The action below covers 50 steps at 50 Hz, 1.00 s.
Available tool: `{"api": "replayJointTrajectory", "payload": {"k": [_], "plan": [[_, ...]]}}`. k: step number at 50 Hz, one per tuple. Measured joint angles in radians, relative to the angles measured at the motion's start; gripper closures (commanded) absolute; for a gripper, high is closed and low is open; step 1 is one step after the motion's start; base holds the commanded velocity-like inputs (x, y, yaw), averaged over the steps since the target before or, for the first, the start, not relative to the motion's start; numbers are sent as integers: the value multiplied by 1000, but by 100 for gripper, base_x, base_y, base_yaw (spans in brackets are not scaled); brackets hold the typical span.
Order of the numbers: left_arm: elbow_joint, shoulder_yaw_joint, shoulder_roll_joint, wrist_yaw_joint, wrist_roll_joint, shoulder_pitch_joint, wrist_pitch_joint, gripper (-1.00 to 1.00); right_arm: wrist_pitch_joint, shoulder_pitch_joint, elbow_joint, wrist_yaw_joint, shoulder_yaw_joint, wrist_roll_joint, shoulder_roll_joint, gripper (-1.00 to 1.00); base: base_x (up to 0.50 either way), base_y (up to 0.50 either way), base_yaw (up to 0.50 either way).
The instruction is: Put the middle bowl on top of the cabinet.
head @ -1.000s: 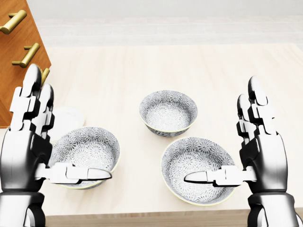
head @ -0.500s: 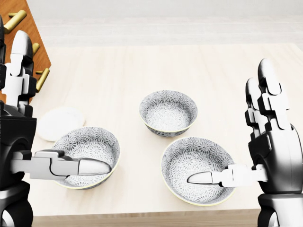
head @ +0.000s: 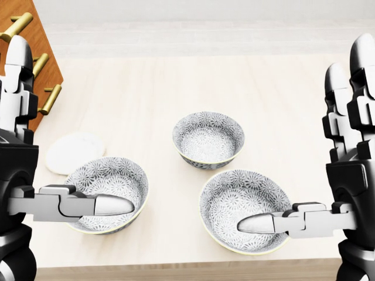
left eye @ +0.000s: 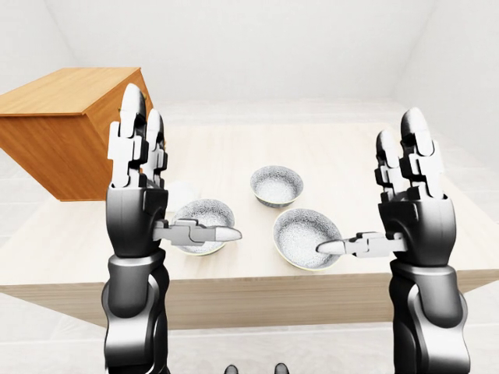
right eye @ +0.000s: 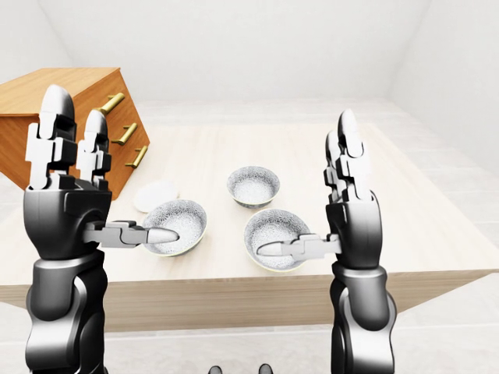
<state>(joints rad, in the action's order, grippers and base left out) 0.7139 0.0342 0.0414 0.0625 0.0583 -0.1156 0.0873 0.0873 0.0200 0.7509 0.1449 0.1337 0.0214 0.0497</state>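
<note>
In the last sec both arms had swung outward & up. The left hand (left eye: 136, 214) had slid toward the left edge of the head view and the right hand (left eye: 417, 222) toward the right edge, so the gap btwn them was wider than before. The bowls hadn't shifted in that view, so base & camera had stayed put and only the arms moved.

Both hands were spread wide, fingers straight up, thumbs poking inward, nothing in either. In the head view the left thumb (head: 88, 205) overlapped the left bowl (head: 108, 175) and the right thumb (head: 275, 222) the right bowl (head: 234, 193). The eye views showed the hands raised above the table, not touching either bowl.

The middle bowl (head: 208, 139) sat upright on the table (head: 176, 82), higher in the head view than its two neighbours, near the right bowl but apart from it. Untouched.

A white disc (head: 75, 152) beside the left bowl was fully in sight now the left hand had moved off it. The cabinet (left eye: 70, 125) stood at the table's left, well apart from the middle bowl.

My read: no grasp yet. The widening looked like prep, opening a lane to the middle bowl. A reach past the two nearer bowls was yet to come, then a carry left to the cabinet top.
</note>
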Motion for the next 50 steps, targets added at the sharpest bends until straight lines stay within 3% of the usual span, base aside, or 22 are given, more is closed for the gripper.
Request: {"api": "replayJointTrajectory", "payload": {"k": [25,50], "plan": [[-5,-3,-2,10,26,20,0,-100,0,-28,57,-1,14,-5,2,-100,0,0,0],[34,22,-7,12,-52,-1,0,-100,0,-32,57,-20,48,-44,3,-100,0,1,0]]}}
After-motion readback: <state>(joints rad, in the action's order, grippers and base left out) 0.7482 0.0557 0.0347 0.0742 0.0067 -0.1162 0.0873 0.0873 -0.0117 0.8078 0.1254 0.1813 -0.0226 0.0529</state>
